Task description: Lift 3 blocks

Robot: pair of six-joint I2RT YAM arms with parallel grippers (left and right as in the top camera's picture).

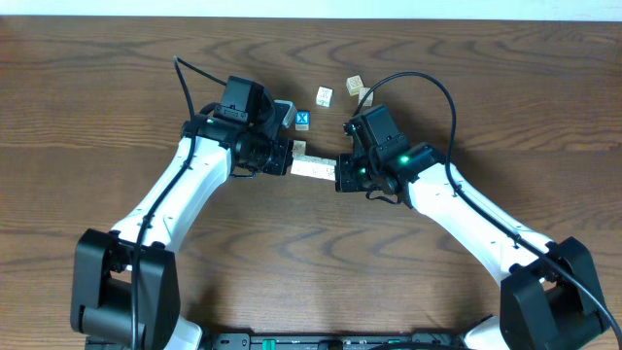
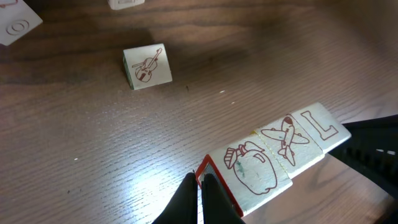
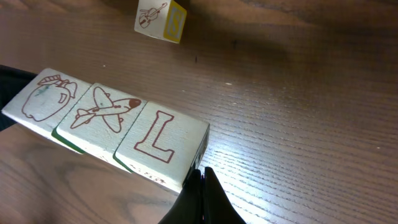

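At the middle of the worktop (image 1: pixel 505 58), the row of three blocks (image 1: pixel 313 167) lies end to end between the two hands, its long line running from 9 o'clock towards 3 o'clock with a slight slant. The apple block (image 2: pixel 255 171) sits at the 9 o'clock end, the plane block (image 2: pixel 286 140) is in the middle, and the L block (image 3: pixel 158 140) is at the 3 o'clock end; all three touch face to face.

The left hand (image 2: pixel 200 185) has its fingers pressed together, tips against the outer face of the apple block. The right hand (image 3: pixel 200 180) is likewise closed to a point and bears on the L block's end, so the row is pinched lengthwise. It is held up clear of the wood.

Just off the row at 12 o'clock stands the violin cube (image 2: pixel 147 66), near but apart. Farther the same way are a blue cube (image 1: pixel 302 120) and a pale cube (image 1: pixel 324 95), with two more cubes (image 1: pixel 357 86) at 1 o'clock beside the right arm's cable. The worktop's far edge runs well beyond them. Bare wood stretches at 3, 6 and 9 o'clock — the widest room lies there.
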